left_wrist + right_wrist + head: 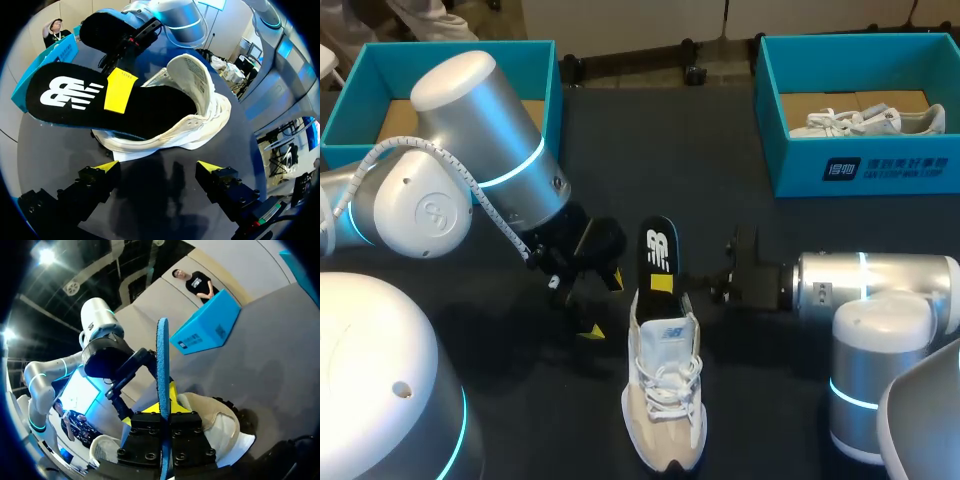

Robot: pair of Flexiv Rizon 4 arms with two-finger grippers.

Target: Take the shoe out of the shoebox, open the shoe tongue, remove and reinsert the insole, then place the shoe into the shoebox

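2 silver arms [480, 130], cyan-lit rings [515, 170], black fingers [100, 180] tipped yellow, 1 white coiled cable [480, 200]

Part of insole [659, 248] hidden inside shoe [665, 405]

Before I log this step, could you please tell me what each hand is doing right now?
Left hand: open, holding nothing.
Right hand: closed on the insole.

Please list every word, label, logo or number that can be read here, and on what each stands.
Insole: large white brand logo, clear; a mark, not spelled out here.
Yellow tag on the insole: tiny print, too small to read.
Right shoebox, front wall: white logo and characters, too blurred to read.
Shoe, tongue: small mark, too small to read.
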